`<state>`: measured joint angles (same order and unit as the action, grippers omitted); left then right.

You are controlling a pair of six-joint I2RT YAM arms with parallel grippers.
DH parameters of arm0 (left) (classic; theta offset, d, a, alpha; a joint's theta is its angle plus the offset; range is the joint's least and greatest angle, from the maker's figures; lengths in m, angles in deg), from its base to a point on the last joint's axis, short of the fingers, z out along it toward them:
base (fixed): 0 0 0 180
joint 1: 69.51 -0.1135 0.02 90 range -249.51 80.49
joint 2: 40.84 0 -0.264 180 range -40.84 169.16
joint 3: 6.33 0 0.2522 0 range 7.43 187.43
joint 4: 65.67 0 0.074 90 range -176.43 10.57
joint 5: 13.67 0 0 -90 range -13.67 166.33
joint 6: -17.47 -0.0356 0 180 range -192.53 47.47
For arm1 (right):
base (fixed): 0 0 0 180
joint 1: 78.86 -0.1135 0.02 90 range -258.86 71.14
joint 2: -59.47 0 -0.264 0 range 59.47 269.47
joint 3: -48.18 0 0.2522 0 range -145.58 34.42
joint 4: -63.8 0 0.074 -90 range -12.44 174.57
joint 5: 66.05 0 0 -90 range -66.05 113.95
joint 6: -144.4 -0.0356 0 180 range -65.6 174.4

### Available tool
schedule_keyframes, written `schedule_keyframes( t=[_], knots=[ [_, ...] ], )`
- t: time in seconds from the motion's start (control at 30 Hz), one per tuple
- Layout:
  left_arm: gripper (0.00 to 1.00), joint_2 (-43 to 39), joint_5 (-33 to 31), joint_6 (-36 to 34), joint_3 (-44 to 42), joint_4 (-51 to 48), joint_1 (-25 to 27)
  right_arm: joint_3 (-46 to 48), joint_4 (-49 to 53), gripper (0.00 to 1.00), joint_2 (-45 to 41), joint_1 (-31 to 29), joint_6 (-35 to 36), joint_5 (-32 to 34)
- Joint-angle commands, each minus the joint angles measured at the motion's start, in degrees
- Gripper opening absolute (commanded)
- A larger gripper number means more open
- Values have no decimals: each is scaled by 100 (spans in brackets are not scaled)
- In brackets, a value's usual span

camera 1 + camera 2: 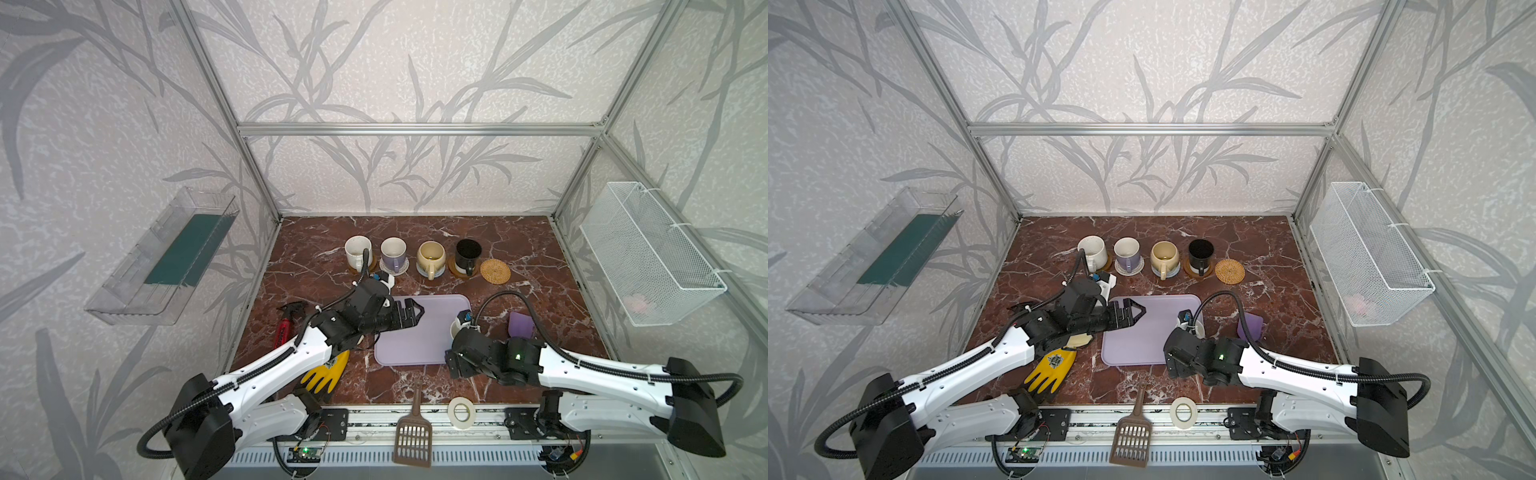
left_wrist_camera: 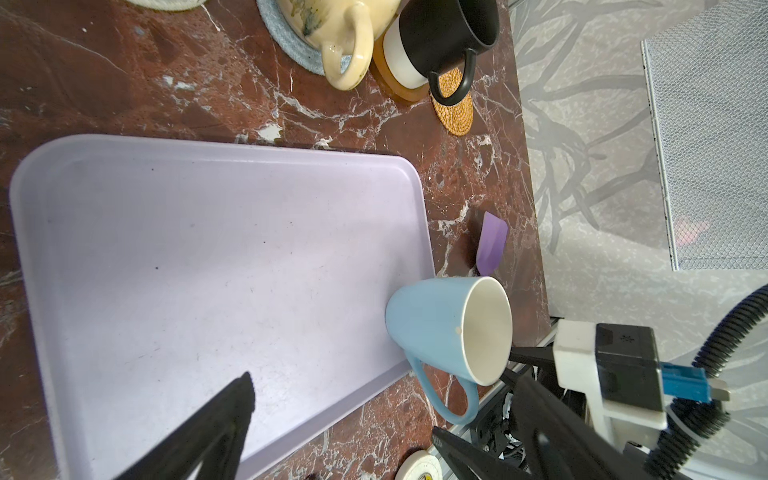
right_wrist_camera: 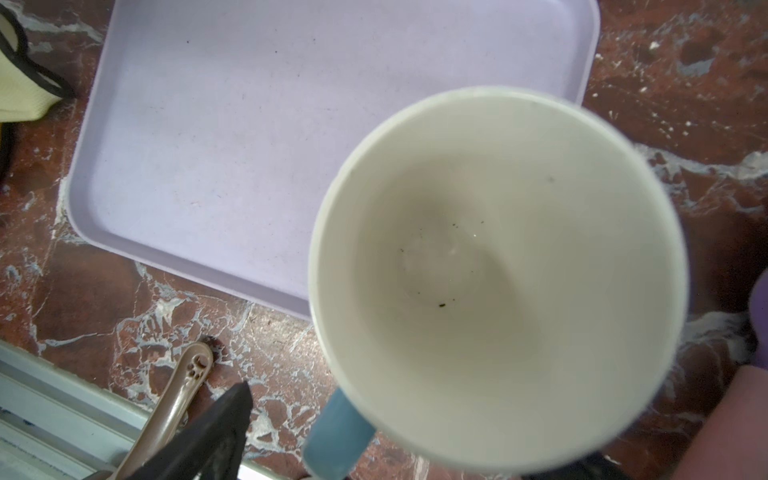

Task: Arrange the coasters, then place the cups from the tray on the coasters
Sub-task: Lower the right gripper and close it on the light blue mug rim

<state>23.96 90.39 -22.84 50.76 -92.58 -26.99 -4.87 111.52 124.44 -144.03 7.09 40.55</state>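
Observation:
Four cups stand on coasters in a back row: off-white (image 1: 357, 251), lavender (image 1: 393, 252), beige-yellow (image 1: 431, 254) and black (image 1: 467, 253). At the right end of the row lies the tan rattan coaster (image 1: 495, 271), with nothing on it. The light blue cup (image 2: 428, 324) stands upright on the near right corner of the lavender tray (image 1: 415, 332). My right gripper (image 3: 382, 399) hovers open just over this cup, whose handle (image 3: 336, 436) sits between the jaws; only one finger (image 3: 224, 419) shows. Above the tray's left edge my left gripper (image 1: 419, 311) is open and holds nothing.
A red spray bottle (image 1: 286, 328) and a yellow glove (image 1: 326, 372) lie left of the tray. A purple scraper (image 1: 520, 325) lies to its right. A brown scoop (image 1: 413, 436) and a white tape roll (image 1: 461, 412) sit at the front edge. A wire basket (image 1: 648, 253) hangs on the right wall.

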Motion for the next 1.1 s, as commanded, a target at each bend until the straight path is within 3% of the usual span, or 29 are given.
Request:
schedule_keyframes(
  t=[0.0,0.5,0.67,1.07],
  knots=[
    [99,69,50,61,-28,128,54,40,-243,92,115,-37,-54,319],
    [99,40,-27,110,-97,102,152,128,-227,70,171,39,28,519],
    [99,109,-24,125,-39,155,191,240,-273,58,56,141,89,403],
    [99,266,-97,144,77,163,335,431,-431,40,-53,285,108,252]
  ],
)
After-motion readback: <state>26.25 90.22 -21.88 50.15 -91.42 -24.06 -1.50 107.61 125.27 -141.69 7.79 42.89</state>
